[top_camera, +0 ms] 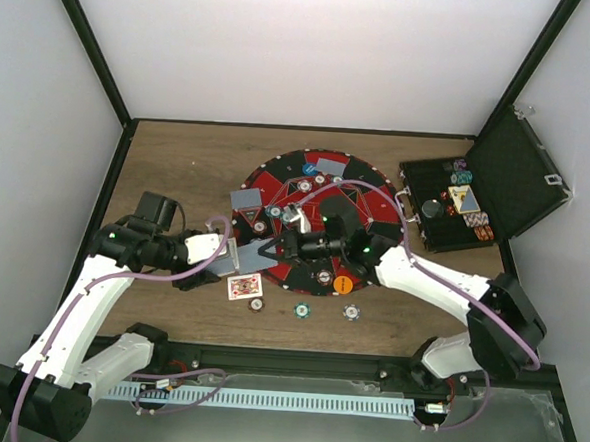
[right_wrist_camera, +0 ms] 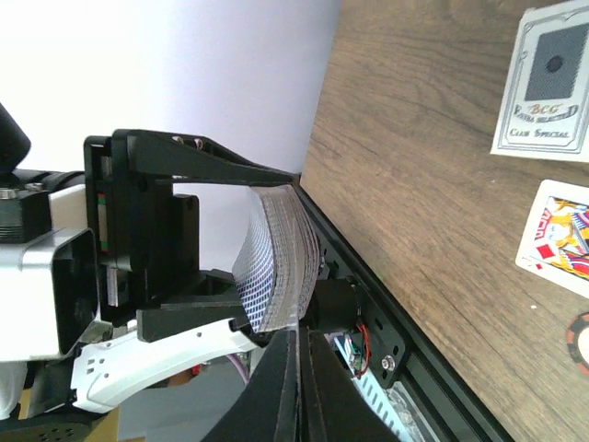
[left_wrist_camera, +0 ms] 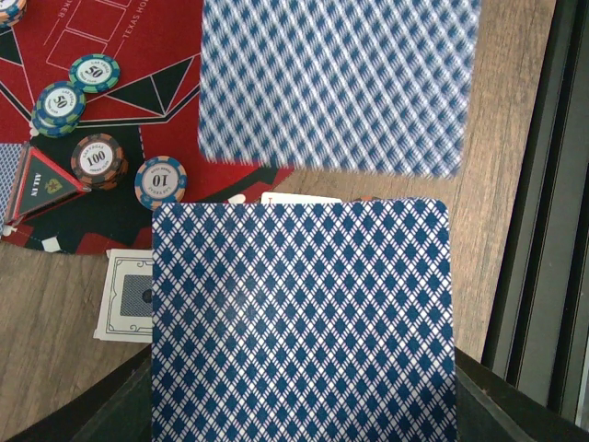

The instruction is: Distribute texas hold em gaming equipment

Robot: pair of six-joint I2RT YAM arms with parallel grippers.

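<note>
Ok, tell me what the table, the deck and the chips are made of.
Table: wood or wood-look laminate, matte, brown grain visible. Deck: probably coated paper card, thin bending edges, printed blue lattice backs. Chips: likely moulded plastic or clay composite, striped rims, printed number labels.

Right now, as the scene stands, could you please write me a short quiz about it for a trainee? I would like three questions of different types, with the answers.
1. True or false: the left gripper is clamped on a deck of cards.
2. Choose one. The black case is: A) shut, on the mat; B) open, on the right side of the table; C) shut, by the left wall.
3. Count: in the top view, how many poker chips lie on bare wood between the round mat and the table's near edge?

Key: 1 true; 2 B; 3 three.
</note>
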